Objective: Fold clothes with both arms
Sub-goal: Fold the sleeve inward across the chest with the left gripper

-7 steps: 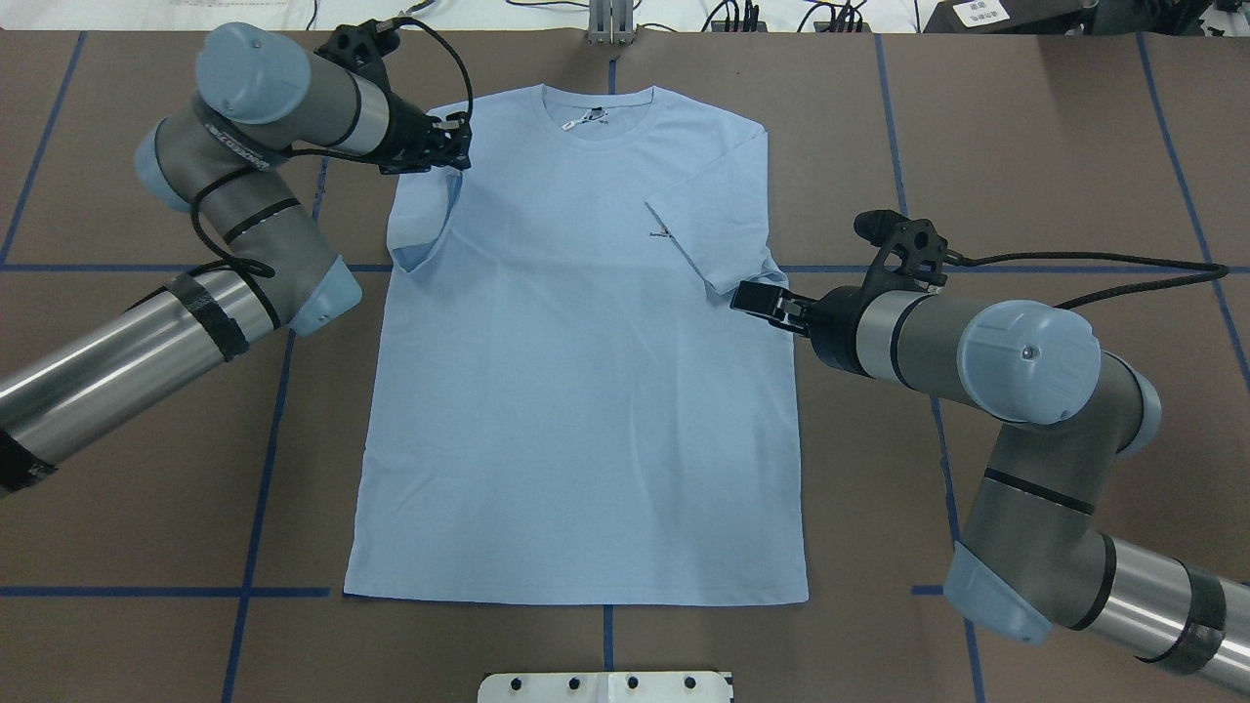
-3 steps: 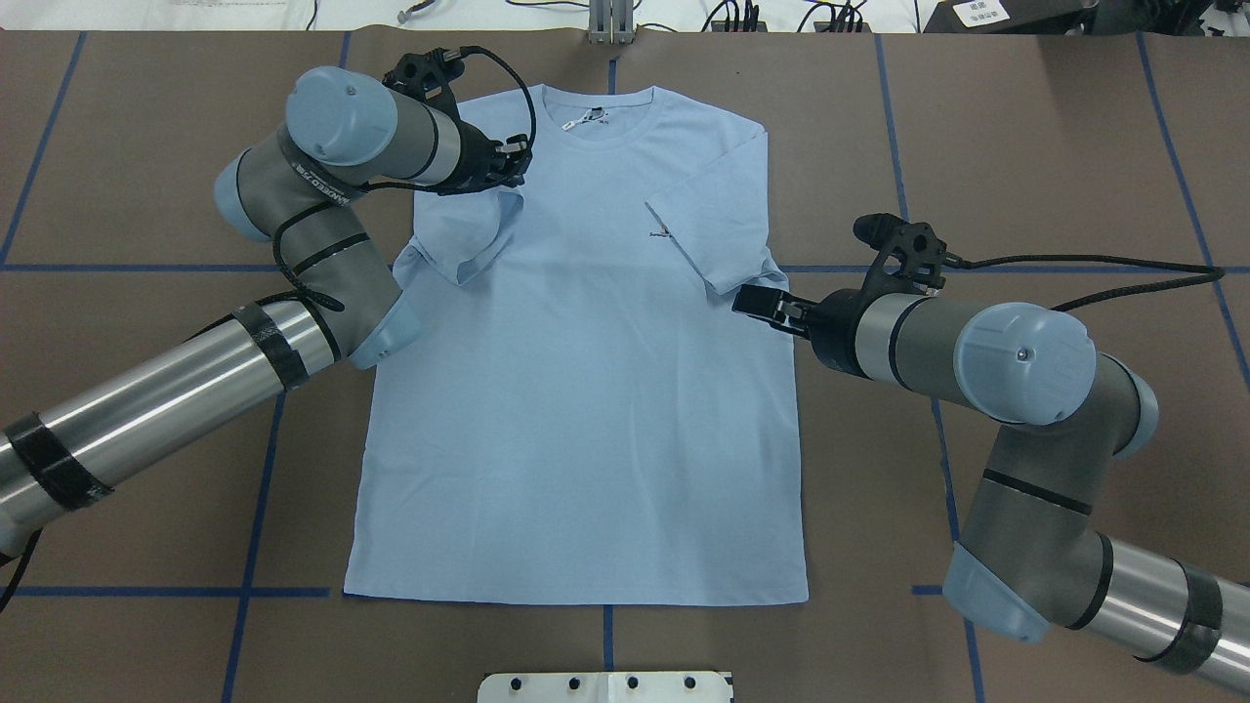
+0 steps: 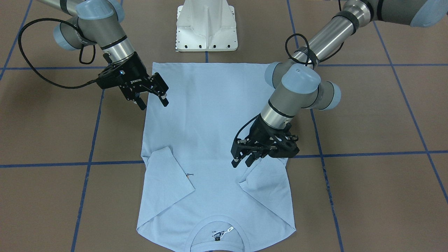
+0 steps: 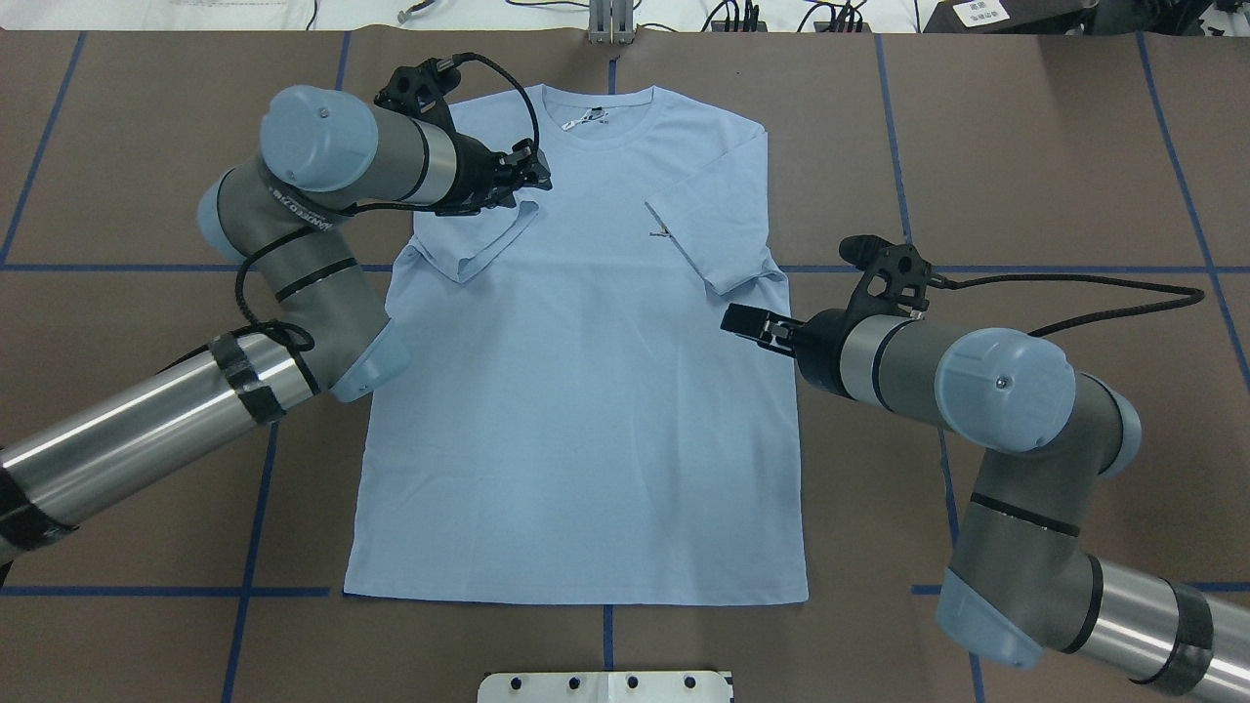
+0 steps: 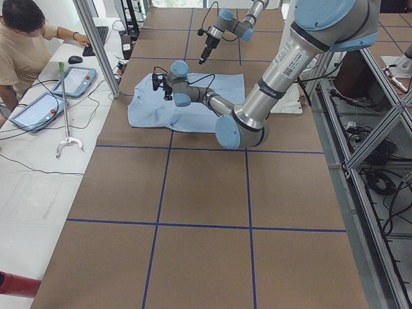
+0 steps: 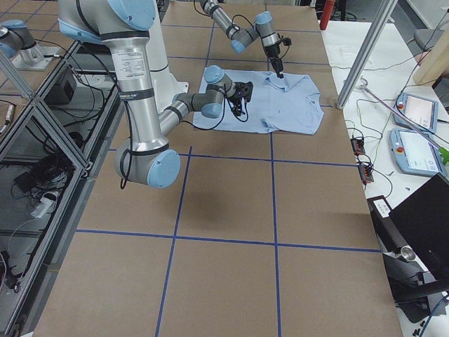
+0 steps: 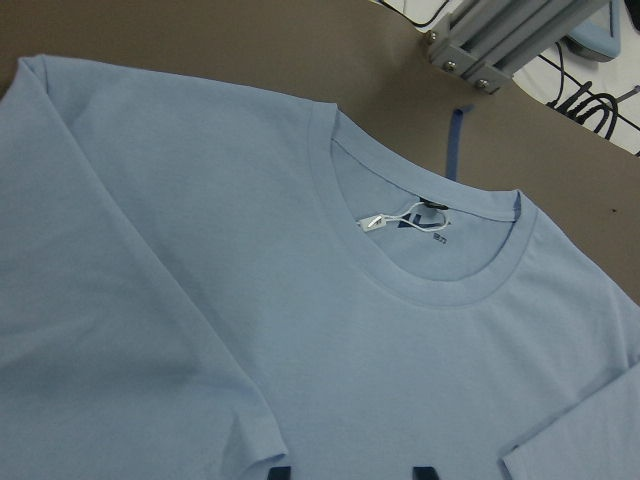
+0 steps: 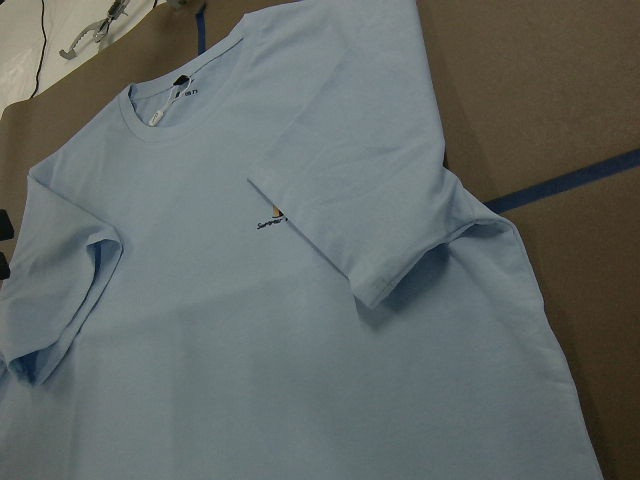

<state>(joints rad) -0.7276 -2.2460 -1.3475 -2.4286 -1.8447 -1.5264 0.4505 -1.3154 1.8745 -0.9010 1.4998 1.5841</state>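
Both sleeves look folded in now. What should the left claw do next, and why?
Probably lift the left claw clear of the left sleeve and shift it toward the shirt's side edge. Both sleeves lie folded onto the T-shirt, both claws are open and empty, and the right claw hovers over the opposite side edge.

A robotics lab: a brown desk (image 4: 1025, 146) gridded with blue tape, aluminium frame struts (image 5: 96, 45), and teach pendants (image 6: 419, 111) on a side bench (image 5: 32, 167).
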